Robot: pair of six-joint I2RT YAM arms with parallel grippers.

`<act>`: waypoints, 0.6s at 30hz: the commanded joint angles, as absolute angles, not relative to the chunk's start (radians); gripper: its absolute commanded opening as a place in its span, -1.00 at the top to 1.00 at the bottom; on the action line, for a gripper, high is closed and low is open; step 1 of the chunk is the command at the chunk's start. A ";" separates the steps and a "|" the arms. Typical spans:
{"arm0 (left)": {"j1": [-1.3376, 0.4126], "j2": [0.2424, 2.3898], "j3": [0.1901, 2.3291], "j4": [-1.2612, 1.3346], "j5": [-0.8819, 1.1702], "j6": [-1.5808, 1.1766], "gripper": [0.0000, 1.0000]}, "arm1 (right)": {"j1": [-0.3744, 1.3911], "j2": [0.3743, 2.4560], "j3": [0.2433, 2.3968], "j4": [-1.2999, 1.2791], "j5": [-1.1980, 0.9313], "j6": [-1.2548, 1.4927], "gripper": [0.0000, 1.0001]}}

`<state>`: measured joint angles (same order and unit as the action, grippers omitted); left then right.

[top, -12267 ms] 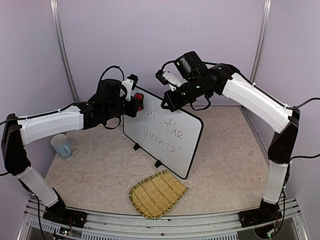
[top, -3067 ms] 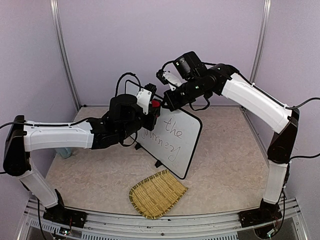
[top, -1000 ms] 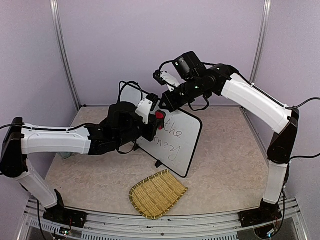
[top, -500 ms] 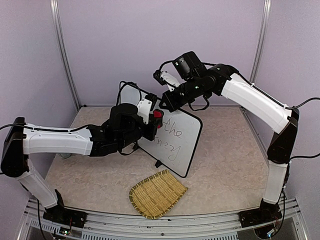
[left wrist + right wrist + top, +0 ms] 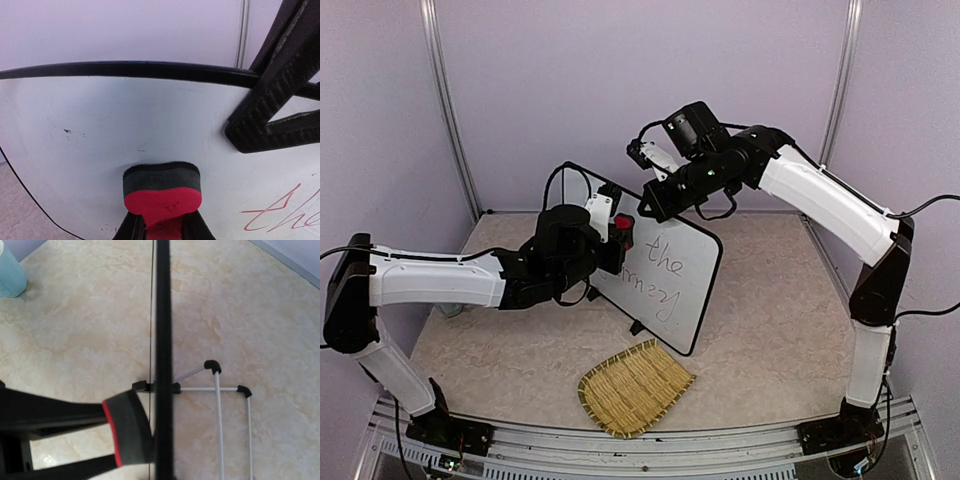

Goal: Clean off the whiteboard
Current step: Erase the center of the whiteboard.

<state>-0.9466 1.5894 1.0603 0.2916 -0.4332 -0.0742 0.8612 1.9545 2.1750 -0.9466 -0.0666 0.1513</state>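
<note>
Two closed grips: right gripper [image 5: 653,205] pinches the whiteboard [image 5: 100,125]'s top rim; left gripper [image 5: 161,227] presses a red eraser [image 5: 162,194] on its face.

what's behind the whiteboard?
Right wrist view: a thin wire stand with black-tipped legs behind the whiteboard, resting on the table. From the top camera the board itself covers that side.

Left arm [image 5: 430,280]: white shells on the long links, black joint housings, black cable [image 5: 552,178] looping at 12 o'clock of my wrist. Right arm [image 5: 820,195]: same white-and-black build, black lead leaving at 3 o'clock. Right gripper [image 5: 648,208] fingers [image 5: 270,95]: black woven-carbon finish.
</note>
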 commanded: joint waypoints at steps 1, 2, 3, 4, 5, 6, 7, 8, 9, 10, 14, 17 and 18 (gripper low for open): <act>-0.977 1.635 1.078 0.380 -0.415 -0.066 0.67 | 0.912 2.003 2.196 -1.051 -0.145 0.121 1.00; -0.984 1.639 1.077 0.382 -0.413 -0.067 0.67 | 0.913 2.002 2.198 -1.051 -0.145 0.123 1.00; -0.991 1.642 1.074 0.382 -0.412 -0.068 0.67 | 0.912 2.002 2.198 -1.053 -0.147 0.126 1.00; -0.996 1.646 1.072 0.384 -0.414 -0.071 0.67 | 0.911 2.001 2.199 -1.054 -0.151 0.128 1.00; -1.000 1.648 1.068 0.385 -0.413 -0.074 0.67 | 0.911 1.998 2.201 -1.055 -0.156 0.130 1.00; -1.004 1.649 1.063 0.387 -0.414 -0.080 0.67 | 0.912 1.996 2.203 -1.055 -0.158 0.133 1.00; -1.006 1.650 1.059 0.387 -0.414 -0.085 0.67 | 0.911 1.996 2.207 -1.057 -0.159 0.134 0.98; -1.008 1.649 1.055 0.389 -0.413 -0.089 0.67 | 0.911 1.995 2.211 -1.058 -0.160 0.135 0.93; -1.008 1.649 1.050 0.390 -0.414 -0.092 0.67 | 0.912 1.992 2.213 -1.059 -0.161 0.135 0.92; -1.008 1.647 1.046 0.391 -0.415 -0.095 0.67 | 0.912 1.990 2.214 -1.059 -0.162 0.136 0.92; -1.007 1.632 1.029 0.393 -0.422 -0.096 0.67 | 0.913 1.984 2.214 -1.062 -0.157 0.138 0.80; -1.008 1.626 1.026 0.387 -0.439 -0.091 0.67 | 0.912 1.978 2.215 -1.060 -0.169 0.140 0.65; -1.008 1.625 1.025 0.384 -0.445 -0.089 0.67 | 0.912 1.975 2.215 -1.059 -0.171 0.141 0.60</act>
